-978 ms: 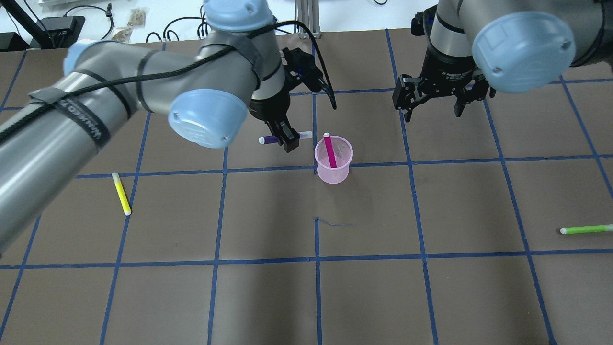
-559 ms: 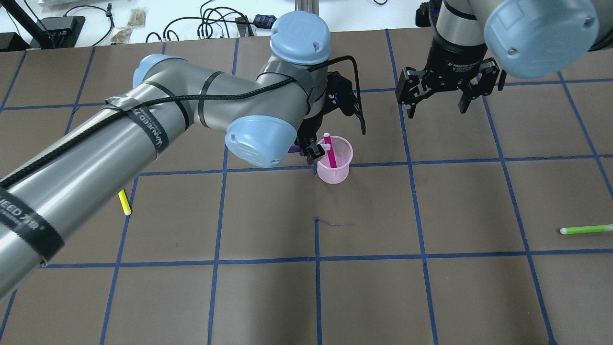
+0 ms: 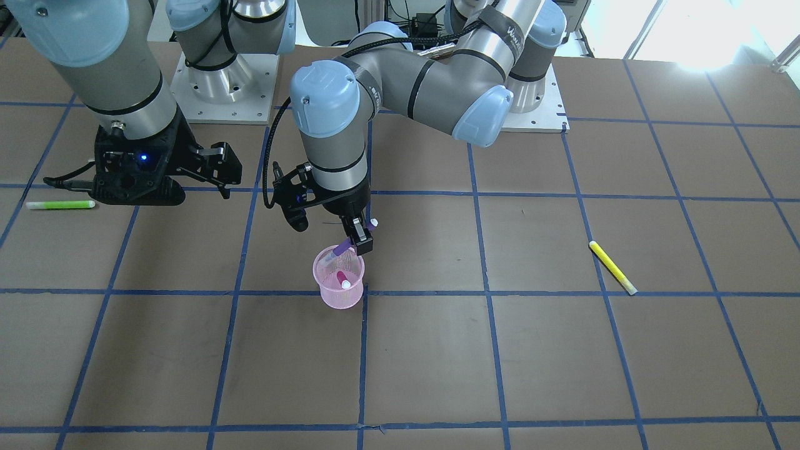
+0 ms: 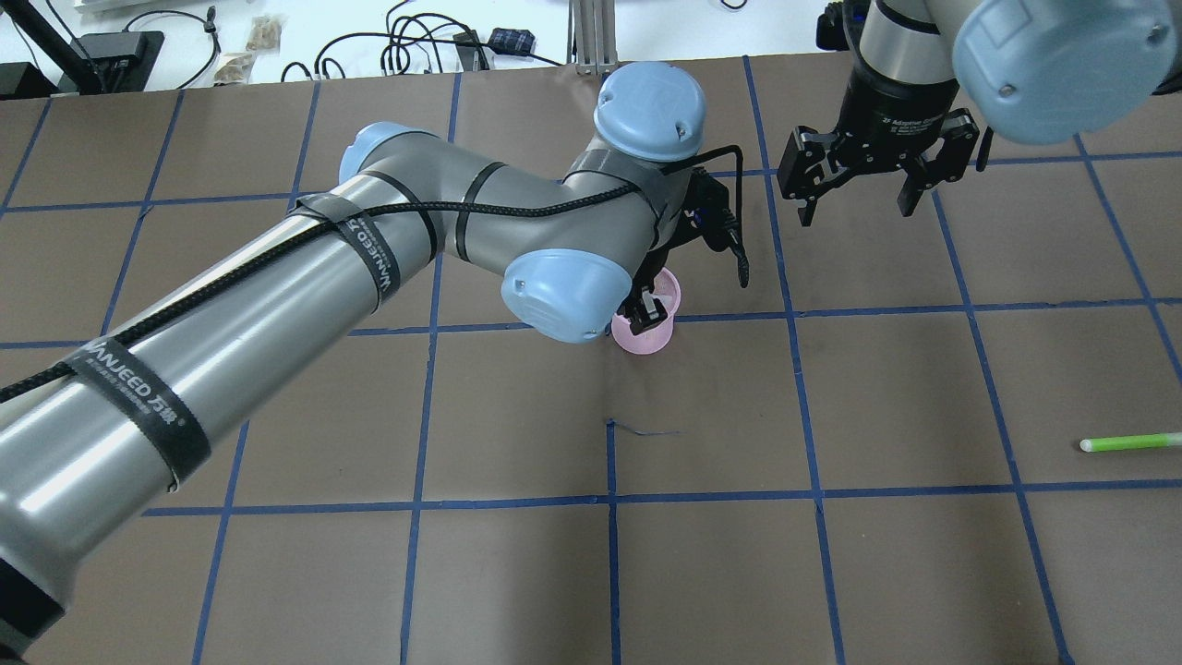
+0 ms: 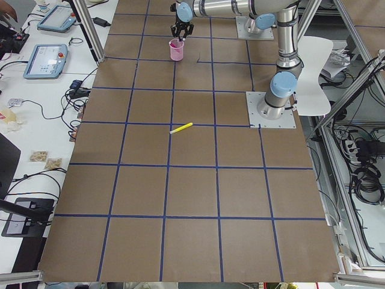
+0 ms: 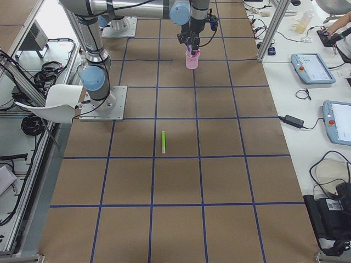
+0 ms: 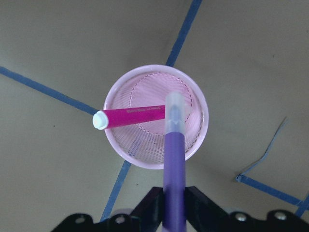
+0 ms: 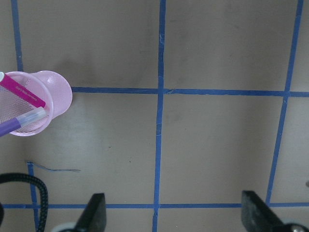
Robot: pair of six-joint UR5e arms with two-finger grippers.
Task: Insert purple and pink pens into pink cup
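Left gripper (image 7: 173, 205): fingers pinch the purple pen (image 7: 174, 164) partway along its barrel. One white end sticks out behind the fingers. The long part runs out ahead of the fingertips, tilted down.

The purple pen's clear-capped tip is over the mouth of the pink cup (image 7: 140, 150), and looks just inside the rim in the front-facing view. Can't tell how deep it goes. No contact is visible between the pen tip and the cup wall in the left wrist view.

The cup stands upright on the table (image 3: 562, 350), directly below and just ahead of the left fingertips, beside a blue tape crossing.

The pink pen (image 7: 135, 116) is already in the cup, leaning. Its white-capped end pokes over the rim on the side left of the left fingers in the wrist view. Its lower end passes under the purple pen's tip. Can't tell if the two pens touch.

Right gripper (image 4: 857, 211): fingers spread wide, nothing between them, held above the table. The cup is well apart from them, off to one side, and shows at the left edge of the right wrist view.

A yellow pen (image 3: 612, 267) lies flat on the table, well apart from the left fingers. A green pen (image 4: 1131, 442) lies flat, well away from the right fingers. Neither gripper touches them.
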